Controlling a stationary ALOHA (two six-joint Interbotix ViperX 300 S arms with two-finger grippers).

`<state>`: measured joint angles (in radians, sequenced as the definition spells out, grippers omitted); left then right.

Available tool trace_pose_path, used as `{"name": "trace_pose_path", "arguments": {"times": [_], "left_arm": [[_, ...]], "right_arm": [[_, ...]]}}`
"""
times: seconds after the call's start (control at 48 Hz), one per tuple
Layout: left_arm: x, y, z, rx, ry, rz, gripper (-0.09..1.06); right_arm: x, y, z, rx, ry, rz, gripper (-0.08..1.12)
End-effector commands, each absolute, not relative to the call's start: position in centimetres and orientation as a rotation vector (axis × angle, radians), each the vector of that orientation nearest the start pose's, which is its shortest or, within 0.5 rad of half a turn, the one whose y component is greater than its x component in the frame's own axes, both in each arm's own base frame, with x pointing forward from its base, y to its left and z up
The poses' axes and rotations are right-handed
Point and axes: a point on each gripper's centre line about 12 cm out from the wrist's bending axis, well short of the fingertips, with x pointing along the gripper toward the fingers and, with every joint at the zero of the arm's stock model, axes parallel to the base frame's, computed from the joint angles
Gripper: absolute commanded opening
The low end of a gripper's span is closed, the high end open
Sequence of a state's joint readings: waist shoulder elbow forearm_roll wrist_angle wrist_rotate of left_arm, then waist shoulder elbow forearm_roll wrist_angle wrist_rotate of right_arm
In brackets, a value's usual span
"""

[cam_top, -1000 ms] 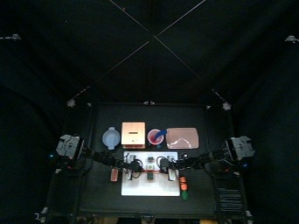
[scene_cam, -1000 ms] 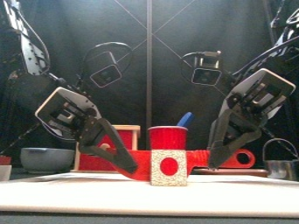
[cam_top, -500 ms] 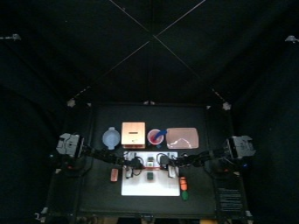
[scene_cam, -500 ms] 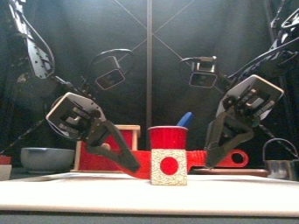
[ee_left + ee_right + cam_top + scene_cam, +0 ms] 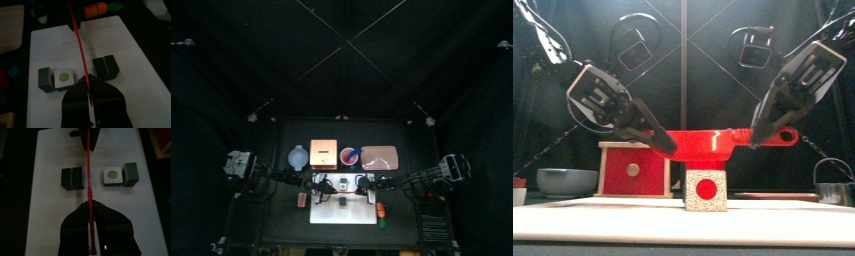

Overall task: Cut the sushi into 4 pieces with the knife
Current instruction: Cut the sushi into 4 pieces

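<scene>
Sushi roll (image 5: 112, 175) on white cutting board (image 5: 47, 203), lying in three parts. In the right wrist view a lone dark block (image 5: 70, 178) sits left of centre. Right of centre, a piece showing its pale cut face touches a second dark block (image 5: 130, 173). Red knife (image 5: 767, 138) is held level, carried by both grippers, one at each end. Edge-on in both wrist views, it shows as a thin red line up the middle of the frame, crossing the gap between the lone block and the touching pair. Left gripper (image 5: 667, 148), left of centre in the front view, has its fingers pinched narrow on the blade end. Right gripper (image 5: 754, 140), right of centre, is pinched narrow near the handle, whose ring sticks out toward the frame's right. In the front view the knife hangs mid-frame above the pale sushi face at lower centre, with a gap between them. Red cup (image 5: 349, 156) stands behind, partly covered by the knife in that view. Wooden box (image 5: 633, 170) with its red drawer front is at left of centre, blue-grey bowl (image 5: 567, 180) at lower left, metal pot (image 5: 830, 190) at the lower right edge. In the top view the pink tray (image 5: 381, 157) lies just right of the cup, above the board. Orange toy (image 5: 97, 8) sits at the top of the left wrist view, off the board.
</scene>
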<state>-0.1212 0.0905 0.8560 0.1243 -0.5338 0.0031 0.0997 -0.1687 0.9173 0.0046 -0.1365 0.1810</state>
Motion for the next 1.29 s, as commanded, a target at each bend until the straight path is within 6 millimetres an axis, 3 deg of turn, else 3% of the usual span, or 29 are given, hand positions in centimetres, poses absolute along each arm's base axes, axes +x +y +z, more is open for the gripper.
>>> {"name": "trace_pose_path", "arguments": {"times": [0.021, 0.146, 0.667, 1.292], "left_arm": [[37.2, -6.7, 14.9, 0.125, 0.337, -0.239, 0.22], [37.0, -7.8, 14.4, 0.121, 0.348, -0.264, 0.22], [36.9, -8.3, 12.3, 0.075, 0.408, -0.24, 0.22], [36.6, -9.1, 12.2, 0.081, 0.412, -0.26, 0.22]], "right_arm": [[32.8, 3.6, 17.9, 0.158, 0.548, 0.054, 0.12], [33.0, 4.2, 17.5, 0.161, 0.549, 0.068, 0.12], [34.0, 4.4, 14.5, 0.17, 0.621, 0.053, 0.12], [34.4, 5.5, 15.7, 0.162, 0.587, 0.086, 0.12]]}}
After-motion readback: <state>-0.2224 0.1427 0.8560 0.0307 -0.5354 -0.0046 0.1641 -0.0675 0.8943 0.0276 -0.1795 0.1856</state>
